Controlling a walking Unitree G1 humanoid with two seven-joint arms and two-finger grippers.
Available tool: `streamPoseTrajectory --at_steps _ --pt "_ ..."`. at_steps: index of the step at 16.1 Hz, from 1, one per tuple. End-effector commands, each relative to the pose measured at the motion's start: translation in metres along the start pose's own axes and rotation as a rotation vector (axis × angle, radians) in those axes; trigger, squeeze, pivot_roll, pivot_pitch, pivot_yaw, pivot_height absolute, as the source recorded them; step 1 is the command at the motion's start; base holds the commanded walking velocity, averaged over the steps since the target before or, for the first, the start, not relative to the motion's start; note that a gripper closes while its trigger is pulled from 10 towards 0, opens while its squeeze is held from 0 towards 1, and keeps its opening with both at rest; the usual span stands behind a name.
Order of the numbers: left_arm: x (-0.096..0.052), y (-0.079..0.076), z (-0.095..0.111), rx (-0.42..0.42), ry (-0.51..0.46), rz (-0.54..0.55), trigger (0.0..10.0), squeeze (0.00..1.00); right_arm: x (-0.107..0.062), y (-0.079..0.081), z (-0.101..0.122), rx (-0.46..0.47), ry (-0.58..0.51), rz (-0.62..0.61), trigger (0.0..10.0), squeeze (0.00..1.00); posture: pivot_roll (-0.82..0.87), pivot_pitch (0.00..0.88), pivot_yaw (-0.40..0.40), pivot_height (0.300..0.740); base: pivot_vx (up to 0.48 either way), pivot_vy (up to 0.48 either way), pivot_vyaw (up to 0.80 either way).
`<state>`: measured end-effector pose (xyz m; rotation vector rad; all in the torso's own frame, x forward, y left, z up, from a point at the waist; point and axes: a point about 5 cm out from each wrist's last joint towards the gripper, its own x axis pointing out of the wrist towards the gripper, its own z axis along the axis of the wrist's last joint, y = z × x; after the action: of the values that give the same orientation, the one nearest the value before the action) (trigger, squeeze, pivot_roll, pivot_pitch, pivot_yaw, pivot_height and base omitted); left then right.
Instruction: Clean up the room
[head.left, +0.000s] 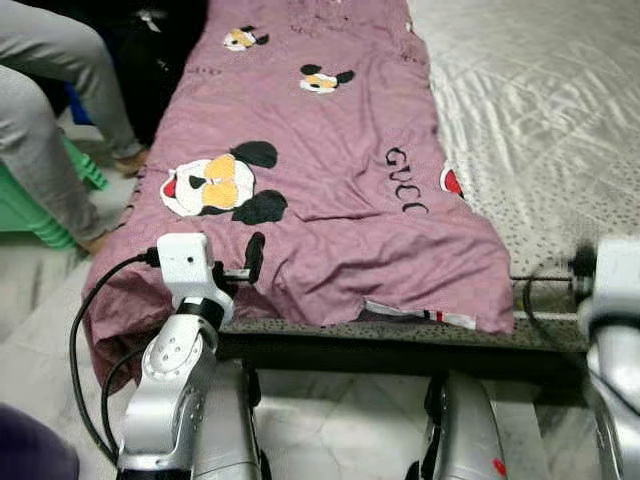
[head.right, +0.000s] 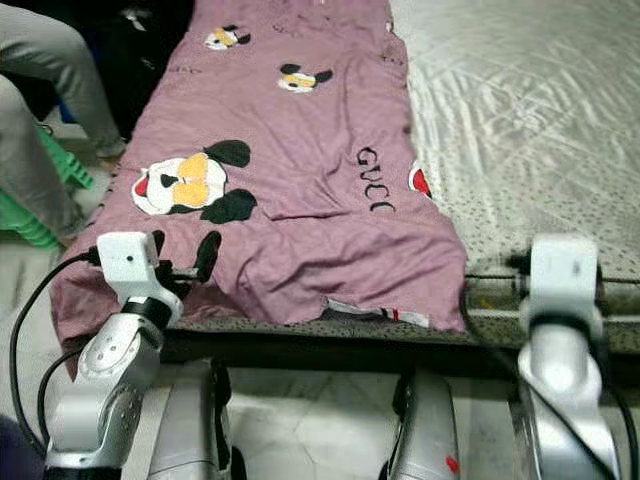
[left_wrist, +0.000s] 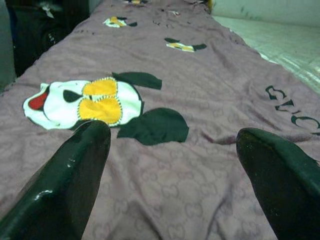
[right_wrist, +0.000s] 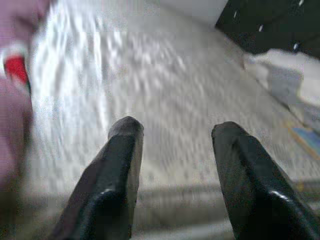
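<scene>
Left gripper (left_wrist: 170, 165): nearest element, at 7 o'clock in the head views; jaws released, spread wide, low over the near hem of the blanket.
Right gripper (right_wrist: 175, 165): at 4 o'clock in the head views; jaws released, nothing between them, pointed across the near edge of the bed; view blurred.
Blanket (head.left: 330, 170): mauve, printed with cartoon mouse faces and black lettering; spread lengthwise on the bed from 6 toward 12 o'clock; its near end lies directly under and ahead of the left jaws, and just to the 9 o'clock side of the right jaws.
Bed (head.left: 530, 120): pale quilted surface, bare from 1 to 3 o'clock, beside the blanket.
Person (head.left: 50, 110): grey-trousered legs at 10 o'clock, beside the bed.
Stool (head.left: 30, 205): green, under the person.
</scene>
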<state>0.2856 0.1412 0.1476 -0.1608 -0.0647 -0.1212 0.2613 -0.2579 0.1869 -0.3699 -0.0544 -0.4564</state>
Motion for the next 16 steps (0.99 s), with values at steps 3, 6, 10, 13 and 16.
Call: streamPoseTrajectory --at_steps 3,6,10,13,16 --pt "0.002 0.001 0.002 0.003 -0.016 0.001 10.0 0.00 0.017 0.053 0.023 0.208 -0.030 0.184 10.0 1.00 -0.07 0.091 0.063 0.500 0.000 0.000 0.00" --pt "0.002 0.000 0.002 0.002 -0.021 0.003 10.0 0.00 0.021 0.102 0.008 0.360 0.147 0.335 10.0 1.00 -0.04 0.088 0.055 0.500 0.000 0.000 0.00" --pt "0.002 0.001 0.003 0.004 -0.028 0.009 10.0 0.00 0.016 0.129 -0.005 0.368 0.247 0.437 10.0 1.00 -0.02 0.086 0.046 0.500 0.000 0.000 0.00" --pt "0.002 0.006 0.003 0.014 -0.031 0.025 10.0 0.00 -0.008 0.111 -0.077 0.337 0.575 0.352 10.0 1.00 -0.02 0.081 0.042 0.500 0.000 0.000 0.00" --pt "0.003 0.009 0.003 0.018 -0.034 0.032 10.0 0.00 -0.029 0.084 -0.109 0.269 0.694 0.289 10.0 1.00 -0.03 0.069 0.036 0.500 0.000 0.000 0.00"
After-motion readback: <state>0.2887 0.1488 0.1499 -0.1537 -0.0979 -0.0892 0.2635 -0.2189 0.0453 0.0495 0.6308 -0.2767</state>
